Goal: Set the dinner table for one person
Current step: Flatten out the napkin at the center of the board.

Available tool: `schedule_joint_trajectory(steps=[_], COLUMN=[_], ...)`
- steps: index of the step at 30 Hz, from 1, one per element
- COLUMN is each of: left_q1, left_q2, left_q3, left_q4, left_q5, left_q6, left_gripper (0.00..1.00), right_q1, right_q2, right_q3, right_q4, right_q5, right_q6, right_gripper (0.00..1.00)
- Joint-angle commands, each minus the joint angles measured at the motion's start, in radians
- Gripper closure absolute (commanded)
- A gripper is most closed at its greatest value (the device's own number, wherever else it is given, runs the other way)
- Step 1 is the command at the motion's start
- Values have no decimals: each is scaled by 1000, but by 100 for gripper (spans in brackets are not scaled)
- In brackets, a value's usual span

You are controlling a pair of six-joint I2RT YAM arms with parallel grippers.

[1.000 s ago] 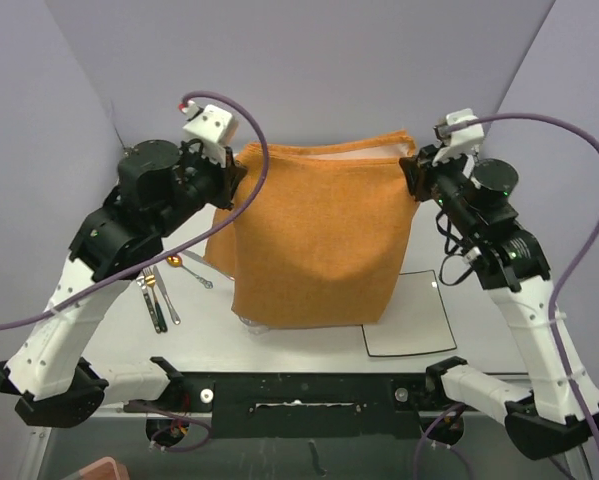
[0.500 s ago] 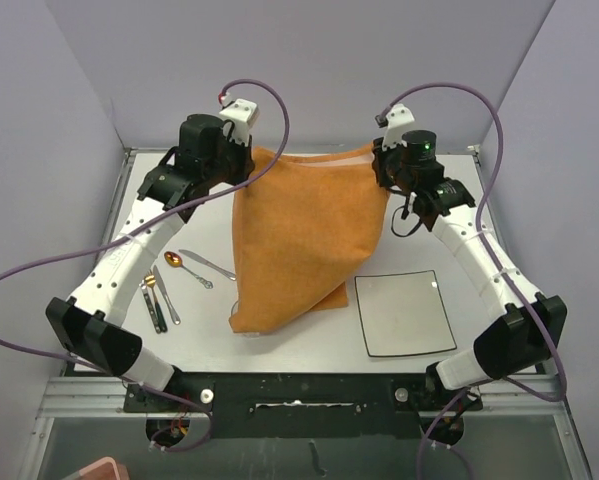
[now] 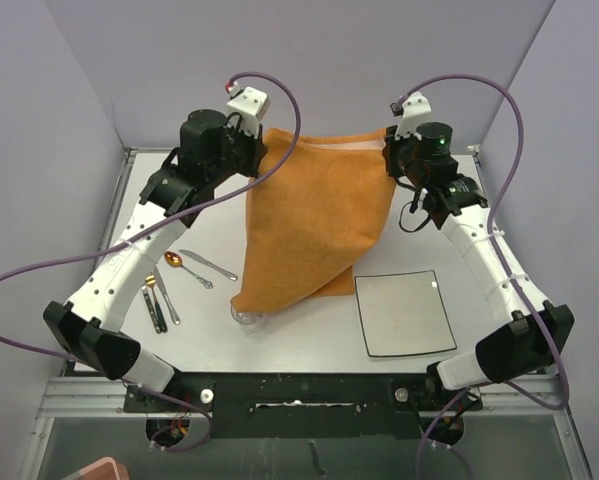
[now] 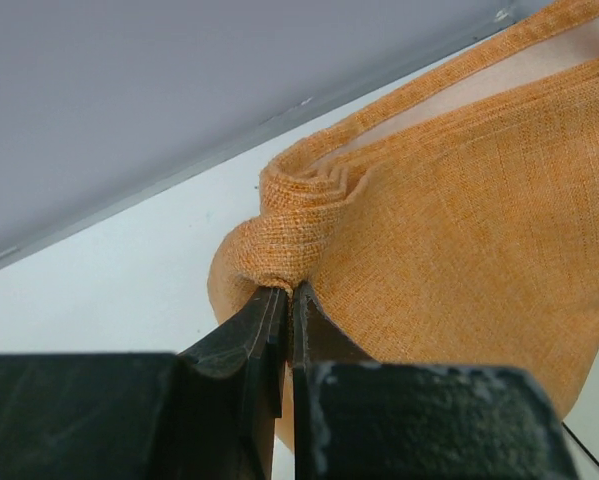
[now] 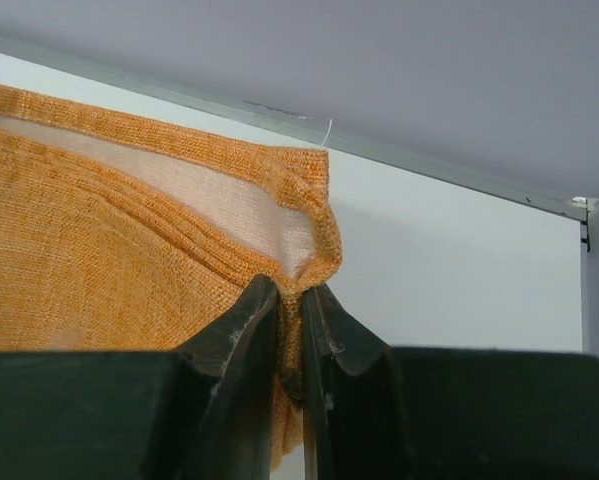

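An orange cloth mat (image 3: 314,225) hangs over the white dinner table (image 3: 309,340), stretched between both grippers, its lower end touching the tabletop near the front. My left gripper (image 3: 254,160) is shut on the mat's upper left corner (image 4: 279,250), the cloth bunched at the fingertips (image 4: 289,292). At the upper right corner (image 5: 304,215), my right gripper (image 3: 391,158) is shut on the cloth too, a fold pinched between its fingers (image 5: 301,290). The mat's pale lining shows along the top edge.
A square white plate (image 3: 404,312) lies on the table at the front right. Cutlery lies at the left: a spoon (image 3: 197,263), a fork and a dark utensil (image 3: 151,308). Something clear (image 3: 244,318) peeks out under the mat's lower corner. Grey walls close in behind.
Both arms have carried the mat away from the front toward the back of the table and lowered it; its lower end now drapes on the tabletop. The plate shows fully.
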Motion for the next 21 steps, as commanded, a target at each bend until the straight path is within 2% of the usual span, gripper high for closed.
schedule_joint_trajectory(steps=[1,12,21], left_q1=[-23,-52,-64], left_q2=[-185,-245,-252], left_q3=[-59,-109,-77], left_q4=[235,266,231], left_q5=[-62,-78,-75], left_q6=[21,25,23], left_gripper=[100,100,100], right_q1=[2,12,16], right_q2=[-122,-200,-192], right_q3=[74,30,14], right_q4=[73,54,55], right_q5=[3,30,38], right_q6=[-7,-26,-20], right_gripper=[100,100,100])
